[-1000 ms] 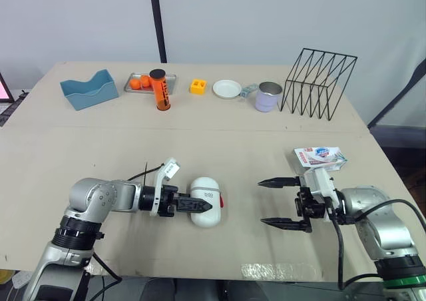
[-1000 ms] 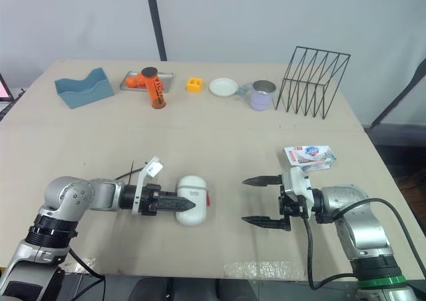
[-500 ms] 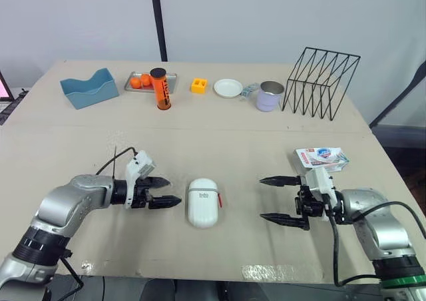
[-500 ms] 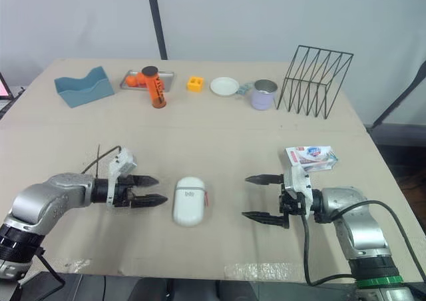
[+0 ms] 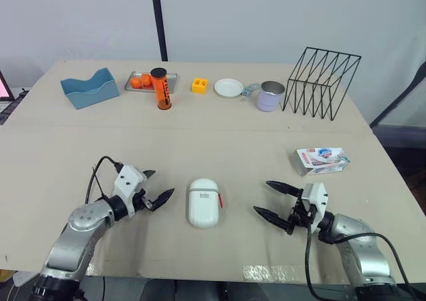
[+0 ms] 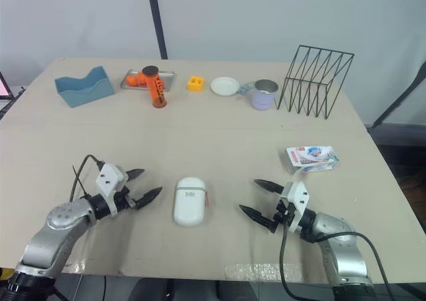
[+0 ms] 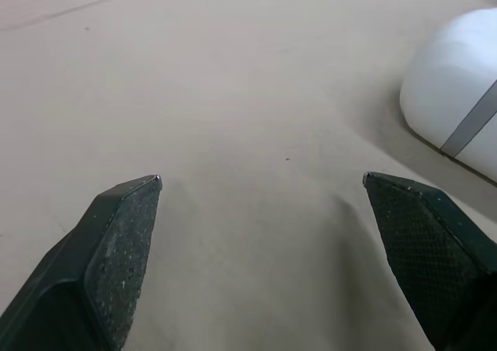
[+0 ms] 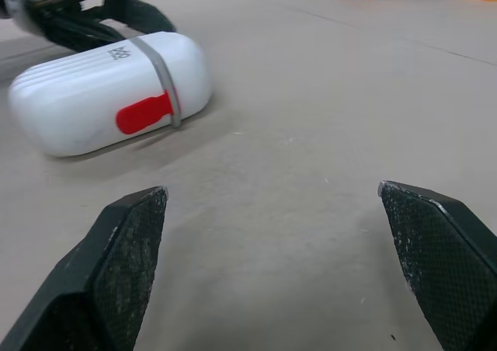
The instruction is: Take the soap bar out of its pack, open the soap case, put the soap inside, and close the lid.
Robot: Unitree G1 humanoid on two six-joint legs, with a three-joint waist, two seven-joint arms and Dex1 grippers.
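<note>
— While both arms lie low over the table [image 5: 219,134], where is the soap case?

— The soap case [image 5: 204,202] lies flat near the front edge, between the two grippers and touching neither. Its lid is shut (whether a bar is inside cannot be told). A red latch [image 8: 144,112] shows on the side toward the robot's right, next to a grey band [image 8: 161,75] around the white shell.

— And the claws?

— The left gripper [image 5: 162,182] sits just beside the case on the robot's left. Its black fingers [image 7: 116,258] are spread wide and hold nothing. Its wrist view has bare tabletop between the tips and the rounded end of the case off to one side. The right gripper [image 5: 262,196] is on the other side, a little farther from the case. It is also spread wide and empty, with its tips pointing toward the case.

— The soap pack?

— The soap pack [image 5: 321,160] lies on the table to the robot's right, beyond the right gripper and well apart from the case. Neither gripper touches it.

— What else is on the table?

— Things line the far edge. From the robot's left there is a blue tray [image 5: 88,88], then a metal tray [image 5: 172,76] with orange pieces [image 5: 140,82]. An orange cylinder [image 5: 160,91] with a black cap stands upright just in front of it. Then come a yellow block [image 5: 198,85], a white plate [image 5: 228,88], a pale mug [image 5: 269,98] and a black wire rack [image 5: 321,81].
</note>
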